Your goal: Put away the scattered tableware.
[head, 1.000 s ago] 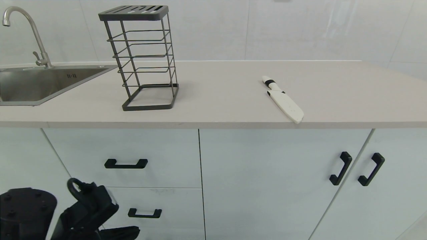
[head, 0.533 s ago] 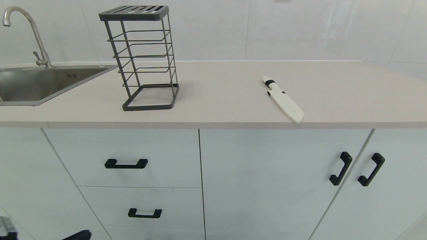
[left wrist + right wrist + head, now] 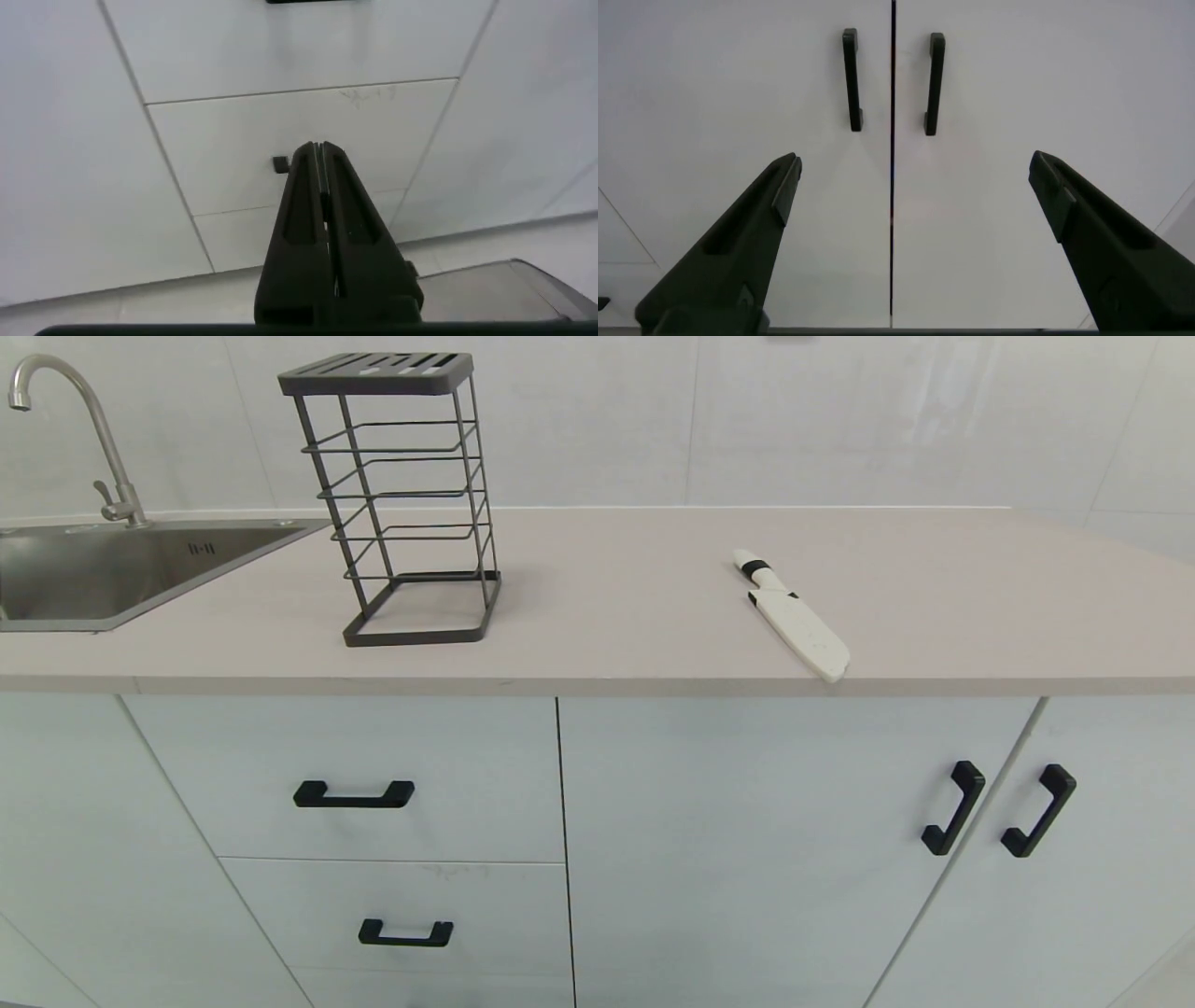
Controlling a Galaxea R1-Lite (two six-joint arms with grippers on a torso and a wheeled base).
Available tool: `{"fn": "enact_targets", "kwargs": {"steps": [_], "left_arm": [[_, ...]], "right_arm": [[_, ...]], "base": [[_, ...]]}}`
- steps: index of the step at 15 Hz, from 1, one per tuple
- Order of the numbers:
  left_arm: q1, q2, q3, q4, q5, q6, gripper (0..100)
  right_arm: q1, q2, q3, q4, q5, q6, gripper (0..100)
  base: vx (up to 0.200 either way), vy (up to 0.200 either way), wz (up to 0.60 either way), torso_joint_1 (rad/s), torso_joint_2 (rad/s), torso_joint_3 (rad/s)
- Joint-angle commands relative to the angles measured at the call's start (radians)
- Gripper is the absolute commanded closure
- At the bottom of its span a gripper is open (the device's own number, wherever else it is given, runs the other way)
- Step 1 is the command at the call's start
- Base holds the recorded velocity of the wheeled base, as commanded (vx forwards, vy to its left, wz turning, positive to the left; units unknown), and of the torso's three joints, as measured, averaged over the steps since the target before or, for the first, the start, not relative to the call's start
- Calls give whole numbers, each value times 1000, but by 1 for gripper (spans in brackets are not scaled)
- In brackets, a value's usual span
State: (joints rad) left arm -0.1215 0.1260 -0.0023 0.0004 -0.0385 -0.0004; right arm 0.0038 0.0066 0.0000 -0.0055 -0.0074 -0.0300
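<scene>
A white knife with a black band on its handle lies on the countertop, blade tip at the front edge, right of centre. A dark wire knife rack with a slotted top stands upright on the counter to the left. My left gripper is shut with nothing in it, low in front of the lower drawers. My right gripper is open and faces the two cabinet door handles, well below the counter.
A steel sink with a curved faucet sits at the counter's left end. Below are drawers with black handles and cabinet doors with black handles. A tiled wall backs the counter.
The left arm, seen at the bottom left of the head view a second ago, has dropped out of that view. The knife and rack have not moved.
</scene>
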Motion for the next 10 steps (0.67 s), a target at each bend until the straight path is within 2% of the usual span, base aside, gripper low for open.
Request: {"fn": "enact_targets", "kwargs": {"steps": [1,3,5,6,7,8,9,10], "left_arm": [[25,-26,1,1,2,17,100],[25,-26,1,3,6,11,100],[25,-26,1,1,16,7,100],[25,-26,1,0,42,-32,100],[25,-26,1,0,42,-32,100],[25,-26,1,-3,57,-53,100],[31,-26,1,-2,60,-53,100],[79,-40,1,-2,58,-53,100]], "right_arm": [[1,-2,0,-1,-2,-2,0],[1,-2,0,-1,-2,2,0],[1,-2,0,-1,-2,2,0],[1,-2,0,-1,-2,2,0],[1,-2,0,-1,-2,2,0],[1,0,0,-1,-3,2,0],[1,-2,0,1,-3,2,0],[1,-2,0,-1,-3,2,0]], "base": [[0,0,0,0,0,0],[0,0,0,1,-45,-55],[0,0,0,24,-242,-261],[0,0,0,41,-437,-330],[0,0,0,36,-432,-339],[0,0,0,95,-452,-359],[0,0,0,105,-452,-354],[0,0,0,119,-452,-349]]}}
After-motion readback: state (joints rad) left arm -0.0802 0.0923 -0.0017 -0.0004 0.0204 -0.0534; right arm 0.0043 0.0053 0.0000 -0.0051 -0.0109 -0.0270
